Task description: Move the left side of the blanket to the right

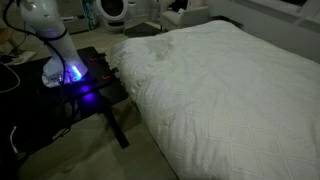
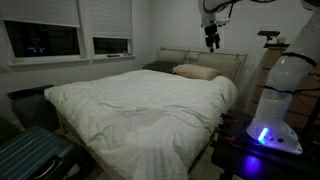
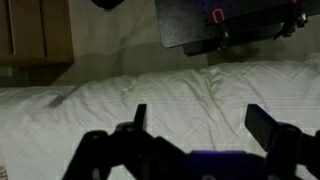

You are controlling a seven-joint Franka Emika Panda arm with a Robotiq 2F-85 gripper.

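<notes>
The blanket (image 1: 230, 85) is a very large white puffy cover that lies spread over the whole bed; it shows in both exterior views (image 2: 140, 105) and fills the lower part of the wrist view (image 3: 170, 95). My gripper (image 2: 211, 40) hangs high in the air above the head end of the bed, well clear of the blanket. In the wrist view its two dark fingers (image 3: 200, 118) stand wide apart with nothing between them, and the wrinkled blanket lies far below.
A pillow (image 2: 195, 71) lies at the headboard (image 2: 200, 56). The robot base (image 1: 60, 60) with a blue light stands on a dark table (image 1: 70, 100) beside the bed. A suitcase (image 2: 30, 155) stands near the bed's foot. Windows (image 2: 65, 40) are behind.
</notes>
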